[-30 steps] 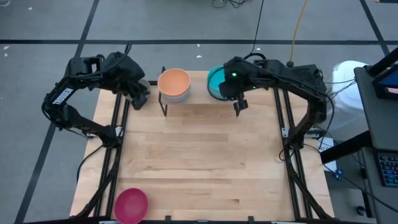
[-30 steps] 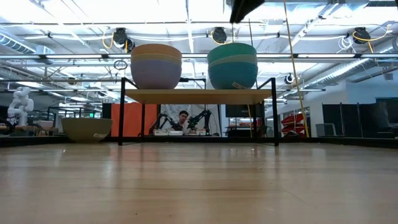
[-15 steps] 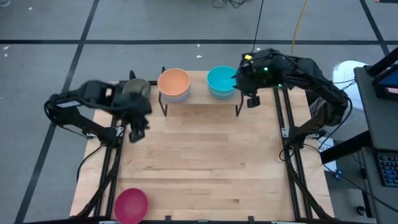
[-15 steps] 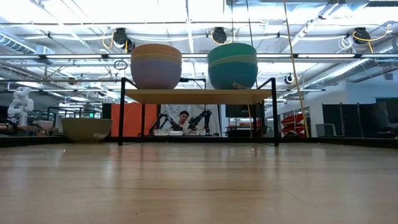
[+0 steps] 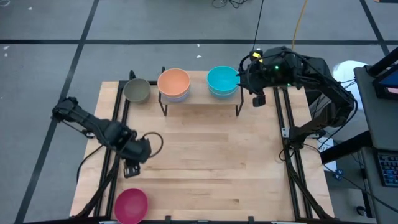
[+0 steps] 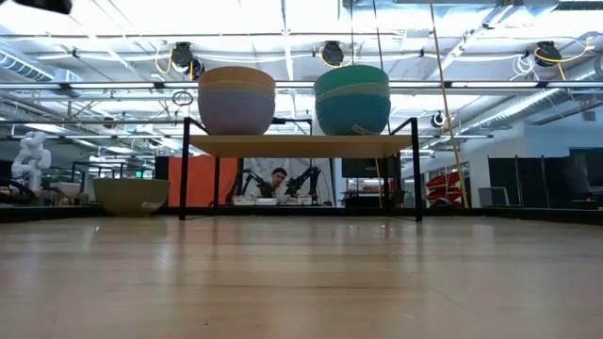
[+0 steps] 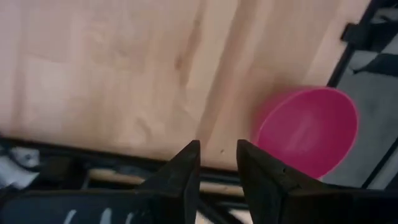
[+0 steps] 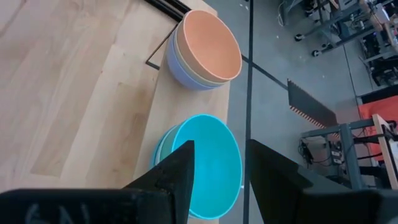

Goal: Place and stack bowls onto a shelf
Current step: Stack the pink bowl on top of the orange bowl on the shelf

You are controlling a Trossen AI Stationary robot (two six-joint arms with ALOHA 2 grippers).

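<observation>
Ahead of left jaws: magenta bowl [image 7: 308, 130], apart.

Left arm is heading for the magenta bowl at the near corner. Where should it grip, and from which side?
Grip the rim of the magenta bowl, coming down from above with one finger inside the wall and one outside. It sits upright, mouth open, alone near the table edge. The left gripper is open just beyond it, so the rim section facing the gripper is probably easiest.
</observation>
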